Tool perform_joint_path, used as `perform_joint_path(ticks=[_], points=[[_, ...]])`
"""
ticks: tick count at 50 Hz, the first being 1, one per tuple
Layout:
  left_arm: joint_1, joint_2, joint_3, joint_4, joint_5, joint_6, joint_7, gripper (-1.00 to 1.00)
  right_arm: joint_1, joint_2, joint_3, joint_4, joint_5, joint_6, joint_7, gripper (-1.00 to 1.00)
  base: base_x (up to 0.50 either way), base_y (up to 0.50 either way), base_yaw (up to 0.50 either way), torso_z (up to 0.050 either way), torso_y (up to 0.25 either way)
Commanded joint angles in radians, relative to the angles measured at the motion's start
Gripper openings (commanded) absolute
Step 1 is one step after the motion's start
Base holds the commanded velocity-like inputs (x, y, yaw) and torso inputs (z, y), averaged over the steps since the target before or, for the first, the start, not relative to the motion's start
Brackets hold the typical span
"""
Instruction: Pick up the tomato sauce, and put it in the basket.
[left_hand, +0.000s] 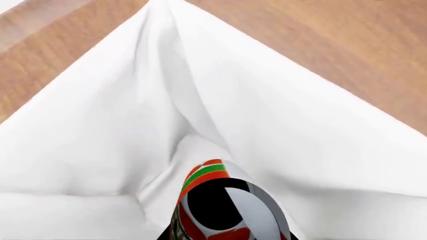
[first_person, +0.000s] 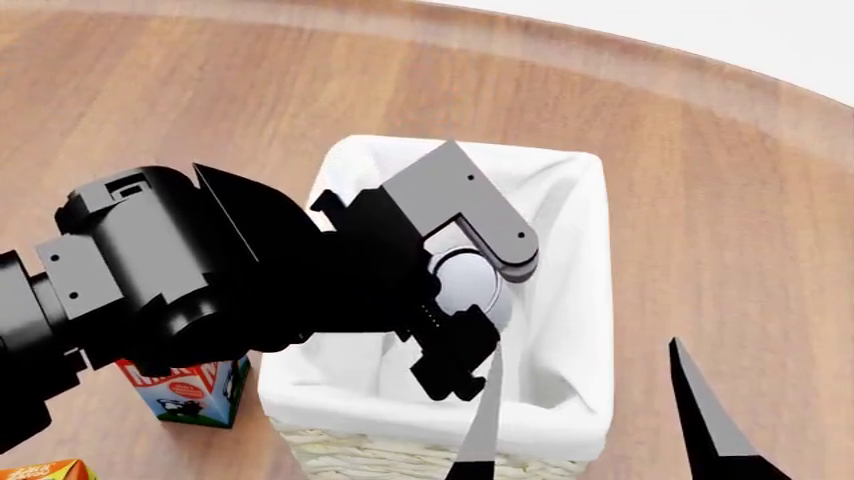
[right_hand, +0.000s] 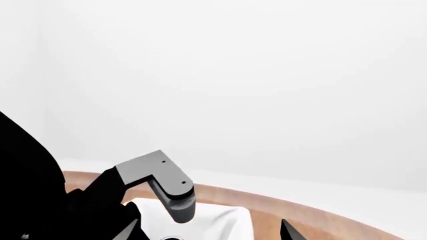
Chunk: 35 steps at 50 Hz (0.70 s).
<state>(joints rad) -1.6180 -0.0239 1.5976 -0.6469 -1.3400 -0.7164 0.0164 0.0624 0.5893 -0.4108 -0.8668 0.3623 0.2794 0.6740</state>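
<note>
Tomato sauce (first_person: 467, 283) pinched in left pincer (first_person: 474, 300) over basket (first_person: 561, 420), inside rim; right pincer (first_person: 601, 420) spread.

Head view: left gripper (first_person: 461, 300) body covers most of the tomato sauce (first_person: 467, 283), only a patch of the silvery top shows, label hidden. Left arm also blocks one long side of the basket (first_person: 567, 300) and much of its interior. Milk carton (first_person: 187, 388) near the table (first_person: 694, 150) edge is half covered by the arm; an orange pack (first_person: 40, 470) is cut by the frame corner, can't ID it. Right gripper (first_person: 594, 420): only two finger tips enter frame, body cut off. Left wrist view: can cut by frame edge, fingers mostly out of frame. Right wrist view: basket barely visible, clipped at the edge.
</note>
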Motion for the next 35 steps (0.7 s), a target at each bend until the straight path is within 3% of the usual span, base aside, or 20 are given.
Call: perform_joint_path(ticks=[1,35], points=[[-0.004,0.024,-0.039,-0.014,-0.026,0.01,0.017,1.0,0.001,-0.019,0.023,0.001,-0.016,-0.008,-0.024,1.0,0.0,0.0,0.0,0.0,0.0],[-0.047,0.024,-0.039,-0.024,-0.056,0.034,0.018,1.0,0.003,-0.013,0.021,-0.007,-0.012,-0.007,-0.016,1.0,0.0,0.0,0.0,0.0,0.0]])
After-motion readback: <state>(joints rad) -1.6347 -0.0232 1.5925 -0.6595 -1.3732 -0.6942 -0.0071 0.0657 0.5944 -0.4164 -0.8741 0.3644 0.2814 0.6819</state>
